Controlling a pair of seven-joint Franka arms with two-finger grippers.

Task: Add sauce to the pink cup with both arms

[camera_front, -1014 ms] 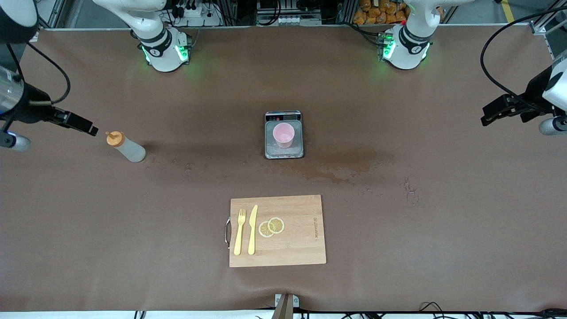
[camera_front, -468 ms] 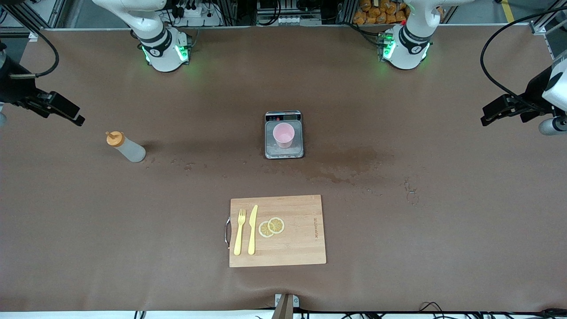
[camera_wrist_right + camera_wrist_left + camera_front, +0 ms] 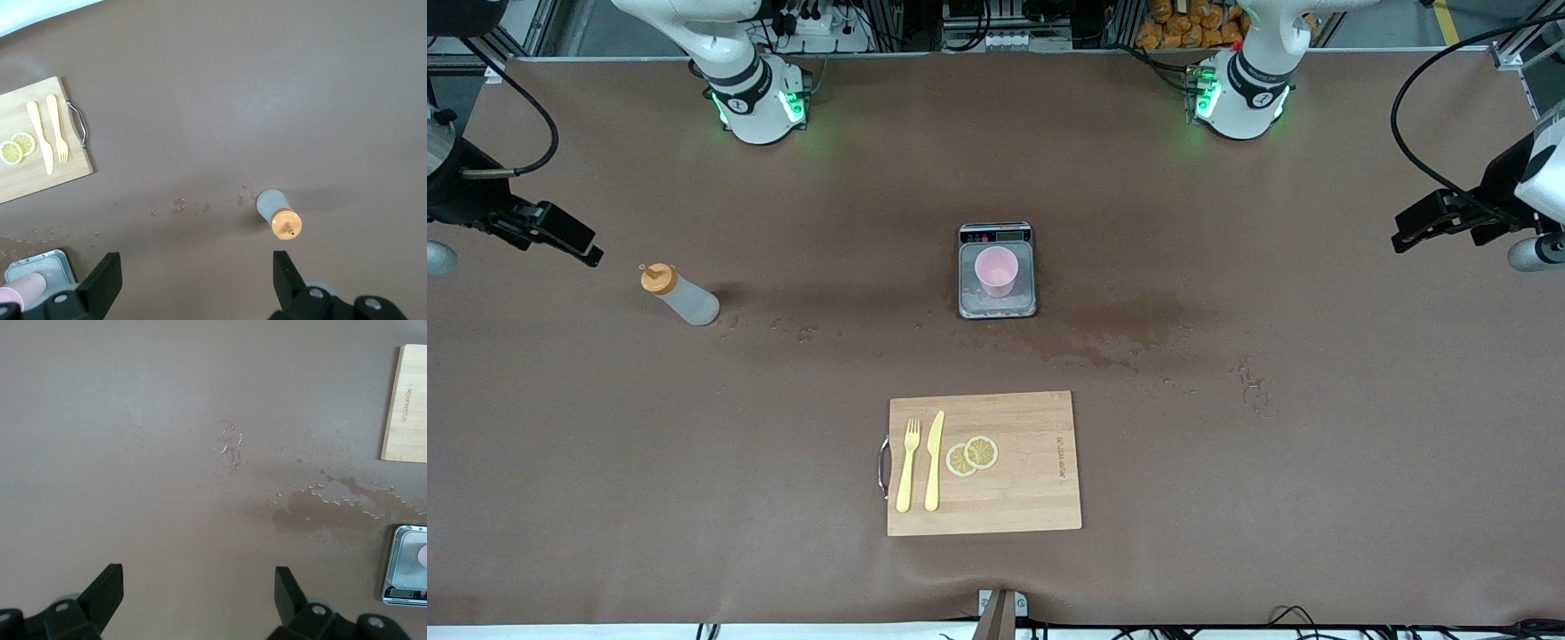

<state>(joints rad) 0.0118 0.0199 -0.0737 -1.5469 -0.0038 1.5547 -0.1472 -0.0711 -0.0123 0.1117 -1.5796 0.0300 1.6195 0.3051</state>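
The sauce bottle (image 3: 680, 298), whitish with an orange cap, stands upright on the brown table toward the right arm's end; it also appears in the right wrist view (image 3: 279, 212). The pink cup (image 3: 996, 270) stands on a small scale (image 3: 997, 304) at mid-table. My right gripper (image 3: 585, 247) hangs open over the table's edge at its own end, apart from the bottle, with nothing between its fingers (image 3: 103, 280). My left gripper (image 3: 1402, 240) waits open and empty over the left arm's end, its fingers (image 3: 287, 590) spread wide above bare table.
A wooden cutting board (image 3: 984, 462) lies nearer the front camera than the scale, carrying a yellow fork (image 3: 908, 465), a yellow knife (image 3: 934, 460) and two lemon slices (image 3: 972, 455). A wet stain (image 3: 1129, 333) spreads beside the scale toward the left arm's end.
The right gripper has drawn back from the sauce bottle toward its own end of the table. The left arm, bottle and cup have not moved.
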